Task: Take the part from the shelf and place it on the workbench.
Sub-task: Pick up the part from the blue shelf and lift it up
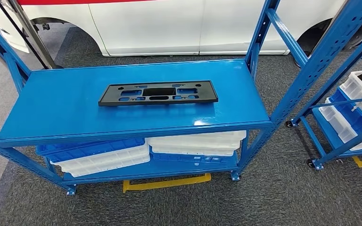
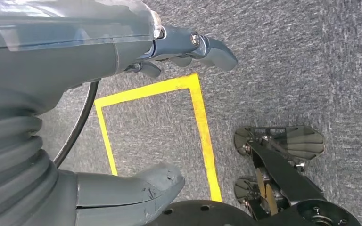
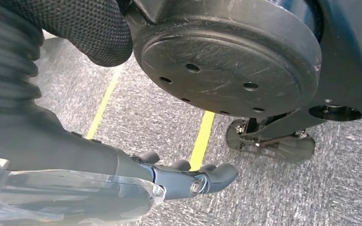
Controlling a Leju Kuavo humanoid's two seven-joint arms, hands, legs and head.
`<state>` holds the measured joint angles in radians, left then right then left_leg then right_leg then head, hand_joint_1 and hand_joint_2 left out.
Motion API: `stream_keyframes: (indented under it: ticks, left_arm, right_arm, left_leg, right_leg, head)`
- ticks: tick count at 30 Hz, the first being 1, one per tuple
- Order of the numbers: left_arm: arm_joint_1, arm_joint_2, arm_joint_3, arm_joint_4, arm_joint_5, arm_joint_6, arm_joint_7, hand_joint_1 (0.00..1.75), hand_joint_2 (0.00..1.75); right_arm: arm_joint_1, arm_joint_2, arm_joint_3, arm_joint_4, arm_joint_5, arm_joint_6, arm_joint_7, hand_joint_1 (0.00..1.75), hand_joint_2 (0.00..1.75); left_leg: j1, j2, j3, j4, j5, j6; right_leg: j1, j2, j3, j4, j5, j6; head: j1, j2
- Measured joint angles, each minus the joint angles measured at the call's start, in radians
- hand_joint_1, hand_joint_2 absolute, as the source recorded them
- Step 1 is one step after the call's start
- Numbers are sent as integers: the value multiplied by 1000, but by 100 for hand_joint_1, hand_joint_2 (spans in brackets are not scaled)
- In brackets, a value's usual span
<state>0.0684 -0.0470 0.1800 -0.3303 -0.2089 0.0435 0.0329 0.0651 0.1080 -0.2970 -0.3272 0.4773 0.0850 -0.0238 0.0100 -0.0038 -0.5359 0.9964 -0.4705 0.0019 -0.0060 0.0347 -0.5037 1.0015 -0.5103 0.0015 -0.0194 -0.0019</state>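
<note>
The left hand [image 2: 122, 61] hangs down by the robot's side, over the grey carpet [image 2: 311, 70]. Its fingers [image 2: 207, 44] are bent a little and spread away from the thick thumb [image 2: 136, 190], and there is nothing between them. A yellow tape line [image 2: 202, 127] runs on the carpet below.

The right hand [image 3: 99, 174] hangs low as well. Its fingers [image 3: 212, 176] stick out fairly straight and hold nothing. I cannot see its thumb, so I cannot be sure how wide that hand is open. It touches nothing that I can see.

The part [image 1: 158, 92] is a long, flat, black plate with holes cut in it. It lies flat on the top board of the blue shelf [image 1: 52, 108], near the middle. Its long side runs from left to right across the robot's front. It is up in front of the robot, and both hands are down low, well apart from it. It sits close to the middle, so I think neither hand is clearly nearer. Both arms would have to lift and reach forward, one to each end of the plate.

Under the top board, white trays [image 1: 198, 143] and blue trays [image 1: 89, 149] are stacked. A second blue rack [image 1: 339, 136] with more trays stands to the right. A white car [image 1: 169, 28] is parked behind the shelf.
</note>
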Motion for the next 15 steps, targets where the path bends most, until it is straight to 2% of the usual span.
stream_keyframes:
  ticks: [1, 2, 5, 6, 11, 15]
  left_arm:
    - [-5, -4, 11, 6, -12, 2, 2, 0, 175]
    - [-10, -7, 22, 11, -24, 5, 4, 0, 175]
    - [-24, -17, 54, 27, -59, 11, 8, 0, 44]
    - [-28, -19, 64, 32, -70, 12, 8, 0, 0]
    - [-46, -30, 114, 55, -108, 4, 2, 0, 0]
    - [-57, -35, 150, 71, -127, -14, -18, 0, 0]
  right_arm:
    - [-5, 2, -21, 6, 27, 4, -2, 0, 175]
    - [-9, 5, -41, 12, 54, 8, -5, 0, 131]
    - [-23, 13, -95, 30, 142, 15, -25, 0, 0]
    - [-27, 17, -110, 35, 173, 15, -35, 0, 0]
    - [-53, 35, -149, 54, 313, -17, -126, 0, 0]
    - [-64, 46, -139, 47, 368, -69, -228, 0, 0]
  left_leg:
    - [0, 0, 0, 0, 0, 0]
    - [0, 0, 0, 0, 0, 0]
    - [0, 0, 0, 0, 0, 0]
    - [0, 0, 0, 0, 0, 0]
    - [0, -1, 0, 0, 0, 0]
    - [0, -3, 0, 0, 0, 0]
  right_leg:
    - [0, 0, 0, 0, 0, 0]
    - [0, 0, 0, 0, 0, 0]
    - [0, 0, 0, 0, 0, 0]
    - [0, 0, 0, 0, 0, 0]
    - [1, 0, 1, 0, 0, 0]
    - [1, -2, 3, 0, 0, 0]
  head:
    - [0, 0]
    - [0, 0]
    - [0, 0]
    - [0, 0]
    - [0, 0]
    - [0, 0]
